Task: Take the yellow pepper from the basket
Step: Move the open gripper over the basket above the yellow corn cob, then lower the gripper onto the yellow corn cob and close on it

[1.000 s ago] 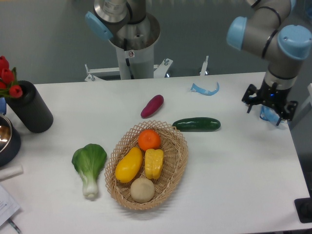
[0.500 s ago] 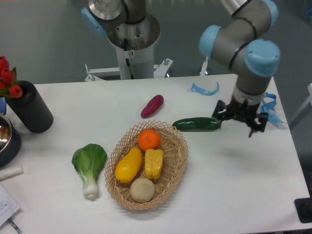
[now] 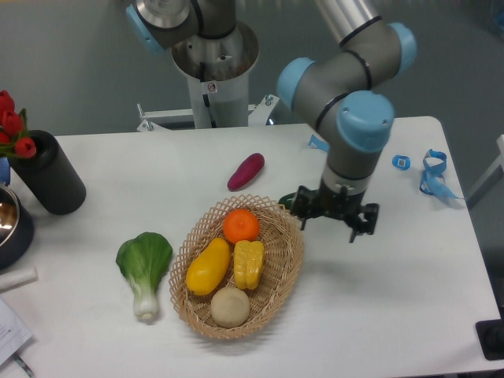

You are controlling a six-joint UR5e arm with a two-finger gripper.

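The yellow pepper [image 3: 249, 264] lies in the middle of the oval wicker basket [image 3: 292, 256], between a smooth yellow fruit [image 3: 209, 266] and the basket's right wall. An orange [image 3: 241, 225] and a pale round vegetable [image 3: 230, 306] lie in the basket too. My gripper [image 3: 335, 219] hangs open and empty just off the basket's upper right rim, up and to the right of the pepper. It covers most of a green cucumber [image 3: 292, 203].
A purple sweet potato [image 3: 246, 172] lies behind the basket and a bok choy [image 3: 145, 264] to its left. A black vase [image 3: 49, 175] with red tulips and a dark metal bowl [image 3: 9, 224] stand at the left edge. Blue straps [image 3: 431, 170] lie at the right.
The arm has swung left from the table's right edge, over the cucumber, to the basket's upper right rim. The gripper stays open. The produce has not moved.
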